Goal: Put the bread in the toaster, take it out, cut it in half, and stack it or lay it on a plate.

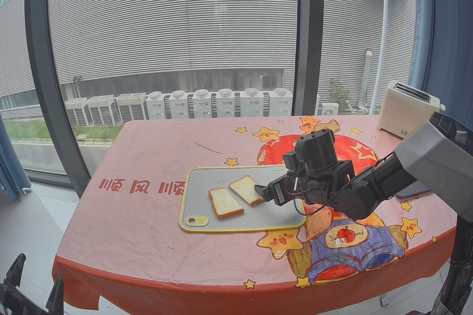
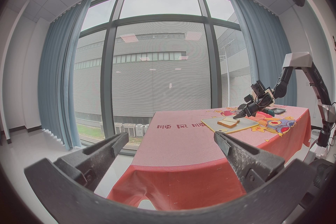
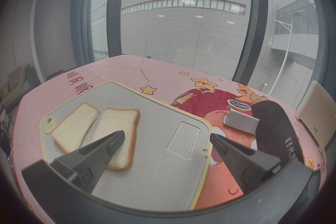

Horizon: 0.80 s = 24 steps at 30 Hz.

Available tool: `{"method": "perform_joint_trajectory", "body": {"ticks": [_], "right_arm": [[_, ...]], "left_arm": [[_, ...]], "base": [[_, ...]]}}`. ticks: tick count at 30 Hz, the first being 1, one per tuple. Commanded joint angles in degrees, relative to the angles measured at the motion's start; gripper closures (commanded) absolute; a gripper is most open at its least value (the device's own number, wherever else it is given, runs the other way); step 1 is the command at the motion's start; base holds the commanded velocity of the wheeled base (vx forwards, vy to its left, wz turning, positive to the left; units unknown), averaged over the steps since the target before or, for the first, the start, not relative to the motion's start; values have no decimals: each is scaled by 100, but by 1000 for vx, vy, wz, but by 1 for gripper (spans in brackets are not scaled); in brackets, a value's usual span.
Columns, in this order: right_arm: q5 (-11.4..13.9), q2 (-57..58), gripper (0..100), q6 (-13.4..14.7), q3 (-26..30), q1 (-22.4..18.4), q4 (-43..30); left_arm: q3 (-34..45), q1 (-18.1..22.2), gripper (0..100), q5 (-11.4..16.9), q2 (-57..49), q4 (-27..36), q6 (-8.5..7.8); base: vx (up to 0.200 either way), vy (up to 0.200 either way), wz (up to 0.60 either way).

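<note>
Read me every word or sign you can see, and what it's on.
"顺风顺": red characters on the tablecloth.
Mark on the toaster: too small to read.
Lettering on the cartoon badge: blurred.
Print on the dark object in the right wrist view: cut off, unreadable.

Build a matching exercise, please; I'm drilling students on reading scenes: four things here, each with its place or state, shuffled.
1 toaster
2 bread halves
3 right gripper
4 cutting board

A lying on the board
B open, beside the bread
C far right corner of the table
D yellow-rimmed, mid-table

Pairs: 1-C, 2-A, 3-B, 4-D
</note>
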<state>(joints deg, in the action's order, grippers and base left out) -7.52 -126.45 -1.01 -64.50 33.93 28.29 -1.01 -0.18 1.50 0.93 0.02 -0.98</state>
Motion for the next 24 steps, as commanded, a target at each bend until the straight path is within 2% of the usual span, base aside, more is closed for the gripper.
{"method": "perform_joint_trajectory", "body": {"ticks": [1,14,15,24], "right_arm": [[-4,-72,0,-4,8,-9,1],[-4,-72,0,-39,43,0,1],[-4,-72,100,-57,69,0,1],[-21,-64,100,-110,139,44,1]], "left_arm": [[92,1,0,-1,-31,6,1],[92,1,0,-1,-31,-2,1],[92,9,0,-1,-31,-2,1],[92,1,0,-1,-31,-2,1]], "base": [[0,0,0],[0,0,0],[0,0,0],[0,0,0]]}}
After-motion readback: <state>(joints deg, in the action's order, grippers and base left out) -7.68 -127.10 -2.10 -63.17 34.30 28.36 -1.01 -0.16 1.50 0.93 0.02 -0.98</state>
